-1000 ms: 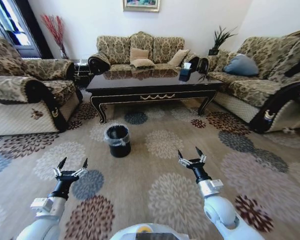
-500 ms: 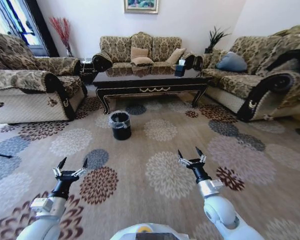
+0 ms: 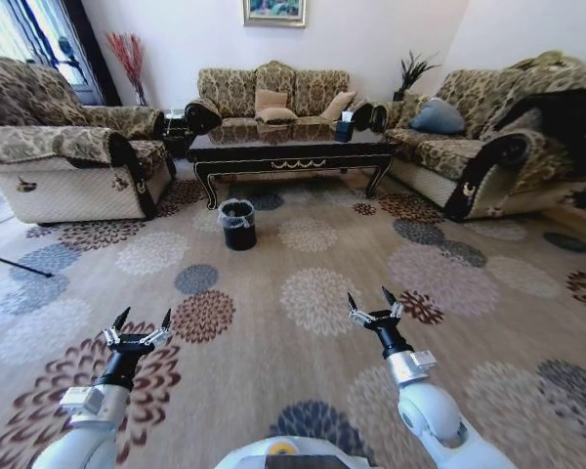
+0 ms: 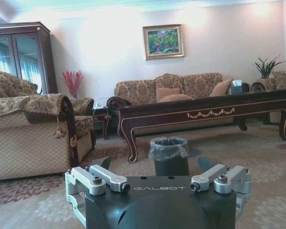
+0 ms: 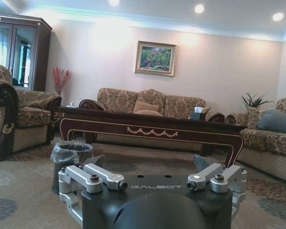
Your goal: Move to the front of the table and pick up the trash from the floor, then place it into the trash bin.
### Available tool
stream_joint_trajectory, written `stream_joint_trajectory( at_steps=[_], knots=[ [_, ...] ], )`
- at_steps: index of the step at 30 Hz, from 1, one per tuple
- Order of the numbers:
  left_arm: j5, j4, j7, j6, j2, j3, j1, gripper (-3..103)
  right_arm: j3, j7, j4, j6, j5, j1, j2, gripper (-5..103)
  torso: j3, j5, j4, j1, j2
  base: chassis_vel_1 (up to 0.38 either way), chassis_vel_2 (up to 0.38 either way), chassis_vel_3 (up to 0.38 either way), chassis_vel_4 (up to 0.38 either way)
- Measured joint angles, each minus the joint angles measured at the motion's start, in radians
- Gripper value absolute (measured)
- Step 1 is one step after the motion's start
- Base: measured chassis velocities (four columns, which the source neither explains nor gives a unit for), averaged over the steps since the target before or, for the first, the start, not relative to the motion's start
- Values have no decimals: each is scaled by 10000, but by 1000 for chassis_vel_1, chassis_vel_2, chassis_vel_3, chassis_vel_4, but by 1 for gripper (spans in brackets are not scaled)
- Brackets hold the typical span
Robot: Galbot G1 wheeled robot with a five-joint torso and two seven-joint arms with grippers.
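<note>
A beige carpet (image 3: 303,342) covers the floor, strewn with round flower medallions in dark red, blue-grey and cream. At the far side the table (image 3: 293,147) is glossy near-black with gold scrollwork along its front rail. The trash bin (image 3: 238,225) before it is black under a clear liner. The sofas (image 3: 273,93) around wear olive-and-tan damask with dark wood trim.
</note>
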Motion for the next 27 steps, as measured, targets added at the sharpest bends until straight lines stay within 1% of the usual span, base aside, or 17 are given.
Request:
stream_joint_trajectory(
  at_steps=[1,2,4,6,7,8,11,13,16,21,22,26,27],
  knots=[
    [0,0,0,0,0,1,2,100,-1,0,-2,0,1,-2,0,100,2,15,-2,0,-1,184,-216,-209,308],
    [1,-1,0,0,0,0,2,100,-1,1,-1,0,0,-2,0,100,0,20,-2,-1,1,184,-82,-152,141],
    [1,0,0,0,0,0,2,100,-1,1,-1,0,0,-2,0,100,0,14,-2,-1,1,63,-82,-152,26],
    [0,0,0,0,0,0,0,100,-1,0,-1,0,0,0,0,100,7,0,-4,1,-1,20,-33,-65,-20],
    [0,0,0,0,1,0,-2,100,-1,0,-1,0,0,2,0,100,10,11,-3,2,-1,-51,95,12,-66],
    [0,0,0,0,1,-1,-2,100,-1,0,-1,0,0,4,1,100,16,13,-2,3,2,-51,95,79,-90],
    [0,1,0,0,1,0,-3,100,-1,0,-1,0,0,5,0,100,54,3,-1,4,36,-45,85,57,-46],
    [0,0,0,0,1,0,-3,100,-1,1,-1,0,0,5,0,100,139,14,-2,3,137,0,0,0,0],
    [0,0,0,0,1,0,-2,100,-1,1,-1,0,0,3,0,100,211,7,-3,3,218,0,0,0,0],
    [0,0,0,0,0,0,-1,100,-1,0,-1,0,0,2,0,100,473,9,-2,15,497,0,0,0,0],
    [0,0,0,0,0,0,-1,100,-1,0,-1,0,0,2,0,100,473,9,-2,15,497,0,0,0,0],
    [0,0,0,0,1,0,0,100,-1,0,-1,0,0,2,0,100,644,9,-2,37,688,0,0,0,0],
    [0,0,0,0,1,0,0,100,-1,0,-1,0,0,2,0,100,644,9,-2,37,688,0,0,0,0]
  ],
)
